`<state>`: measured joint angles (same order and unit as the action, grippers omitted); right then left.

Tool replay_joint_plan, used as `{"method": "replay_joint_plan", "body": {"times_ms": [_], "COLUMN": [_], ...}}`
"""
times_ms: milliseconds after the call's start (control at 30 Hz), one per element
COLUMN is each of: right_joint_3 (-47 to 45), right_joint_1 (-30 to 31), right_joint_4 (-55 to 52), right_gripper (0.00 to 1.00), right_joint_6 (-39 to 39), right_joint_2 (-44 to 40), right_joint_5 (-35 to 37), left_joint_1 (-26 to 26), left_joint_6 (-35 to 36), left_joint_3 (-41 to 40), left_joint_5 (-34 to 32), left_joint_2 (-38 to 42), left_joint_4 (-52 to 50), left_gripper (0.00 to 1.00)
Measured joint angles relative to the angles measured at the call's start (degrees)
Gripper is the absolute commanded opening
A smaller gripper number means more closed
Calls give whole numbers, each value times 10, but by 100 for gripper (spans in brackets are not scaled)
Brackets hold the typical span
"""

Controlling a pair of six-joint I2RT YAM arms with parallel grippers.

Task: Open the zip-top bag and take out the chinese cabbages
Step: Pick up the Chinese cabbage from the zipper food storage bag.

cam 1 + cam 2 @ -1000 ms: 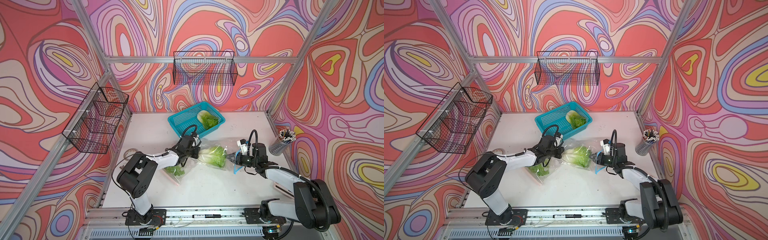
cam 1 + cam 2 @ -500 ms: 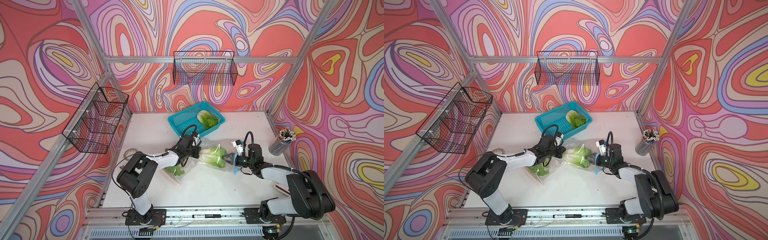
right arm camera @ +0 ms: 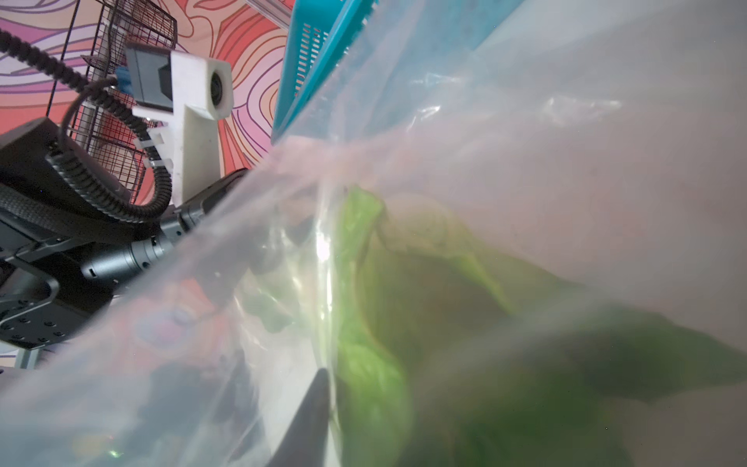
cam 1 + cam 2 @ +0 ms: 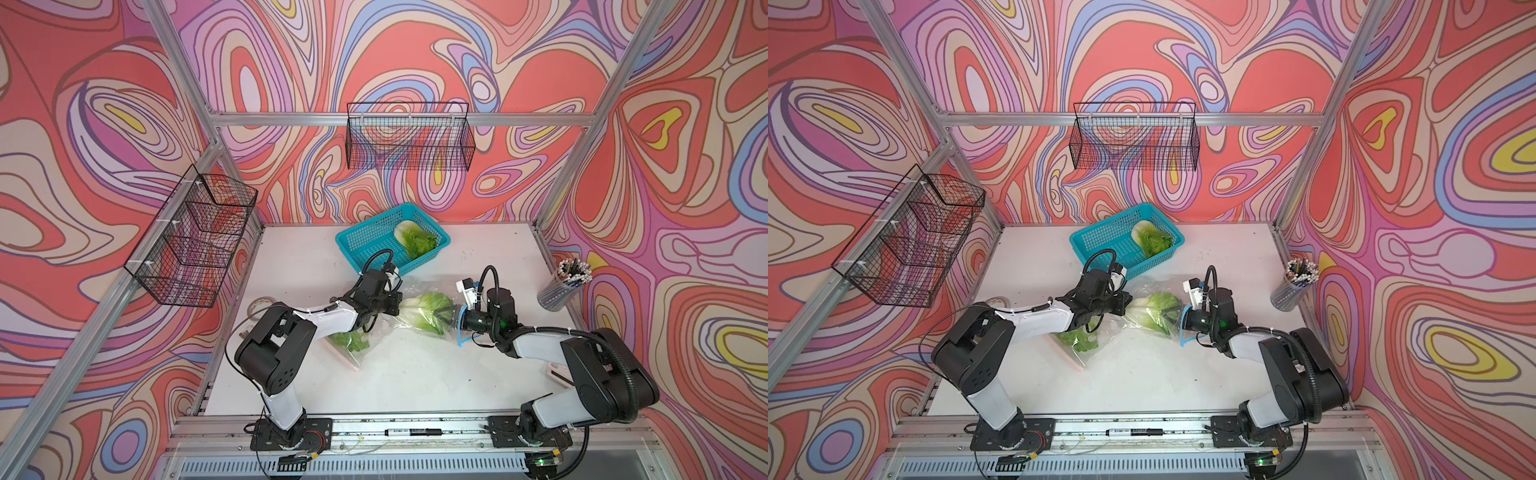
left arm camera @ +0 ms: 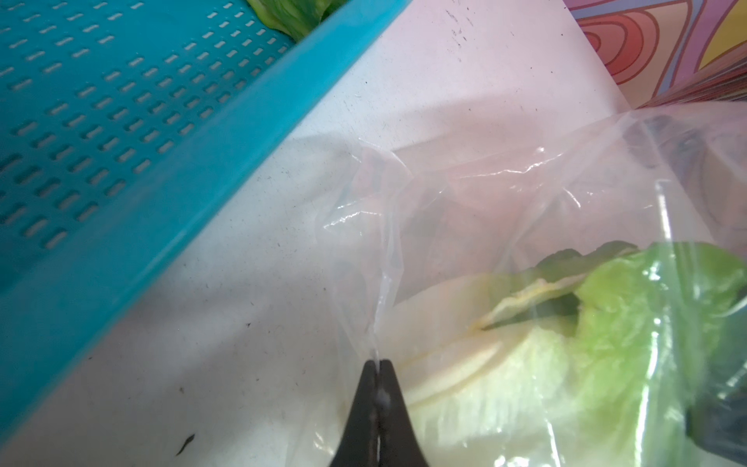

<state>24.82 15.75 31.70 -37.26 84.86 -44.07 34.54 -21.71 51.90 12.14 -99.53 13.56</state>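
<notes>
White speckled tabletop lies nearest. One leafy cabbage hides half under the left arm. Shiny, wrinkly zip-top bag holds a second cabbage; the left gripper pinches its film. Plastic blurs the right gripper; I cannot tell its grip. Farther, a third cabbage rests in a holey blue basket by swirly walls.

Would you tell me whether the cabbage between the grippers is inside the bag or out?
Inside: the clear zip-top bag wraps the chinese cabbage, and the left gripper pinches its film.
</notes>
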Motion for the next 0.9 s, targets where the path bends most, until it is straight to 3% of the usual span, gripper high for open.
{"method": "replay_joint_plan", "body": {"times_ms": [100, 300, 900], "right_joint_3": [-5, -6, 9], "right_joint_1": [1, 1, 2], "right_joint_4": [-2, -37, -192], "right_gripper": [12, 6, 6], "right_joint_6": [1, 12, 66], "right_joint_2": [-12, -56, -144], "right_joint_5": [6, 23, 74], "left_joint_1": [0, 0, 7], "left_joint_6": [0, -2, -9], "left_joint_3": [-1, -1, -1], "left_joint_5": [-5, -17, -33], "left_joint_2": [0, 0, 0], "left_joint_4": [-1, -5, -15], "left_gripper": [0, 0, 0]}}
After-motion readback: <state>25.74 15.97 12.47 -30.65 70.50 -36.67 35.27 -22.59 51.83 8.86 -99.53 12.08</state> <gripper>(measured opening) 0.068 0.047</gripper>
